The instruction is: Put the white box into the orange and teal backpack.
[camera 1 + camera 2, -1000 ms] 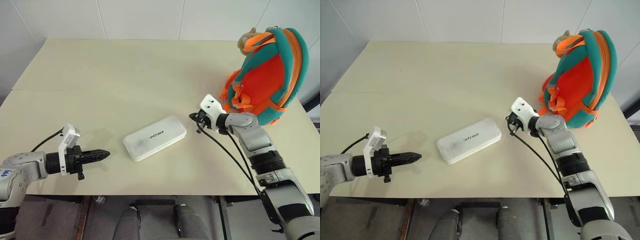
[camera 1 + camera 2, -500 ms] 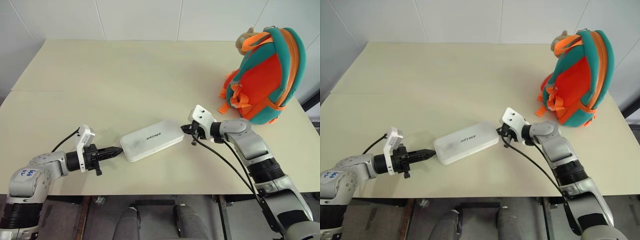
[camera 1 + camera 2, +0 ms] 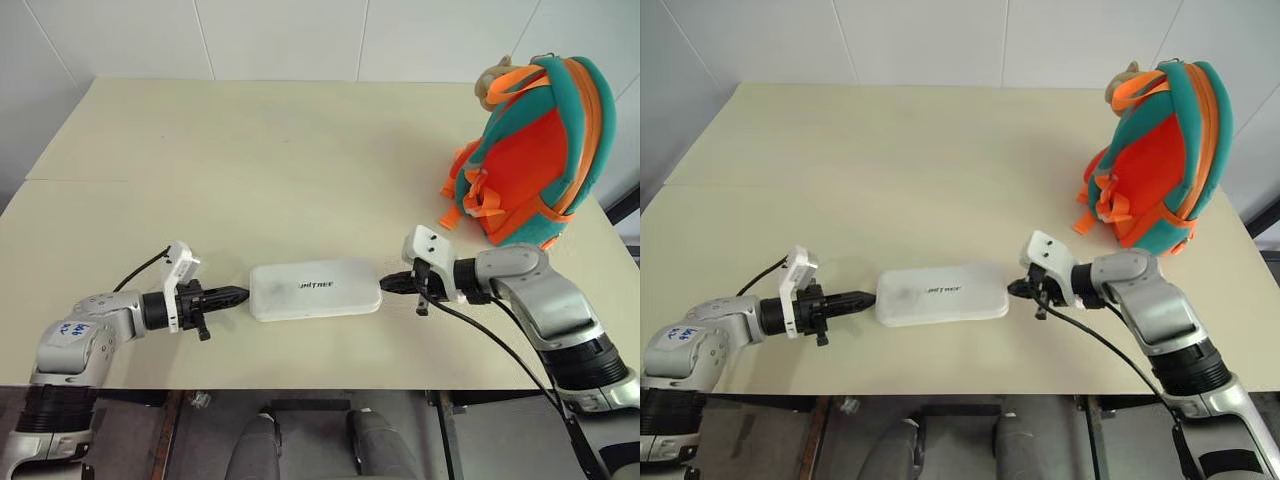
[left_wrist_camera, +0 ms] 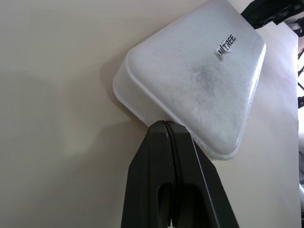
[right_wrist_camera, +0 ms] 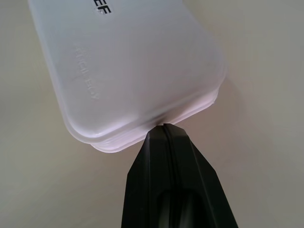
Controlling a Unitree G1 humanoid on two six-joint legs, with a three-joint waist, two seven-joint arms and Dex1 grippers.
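White box (image 3: 315,289) between two closed, empty claws (tips seemingly touching its ends).

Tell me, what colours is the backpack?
The backpack is orange with teal trim, clearest in the left eye view.

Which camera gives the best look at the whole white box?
Either head view: the box lies whole on the table, lettering up. The left wrist view shows one end and the lettering; the right wrist view shows the other end, cropped.
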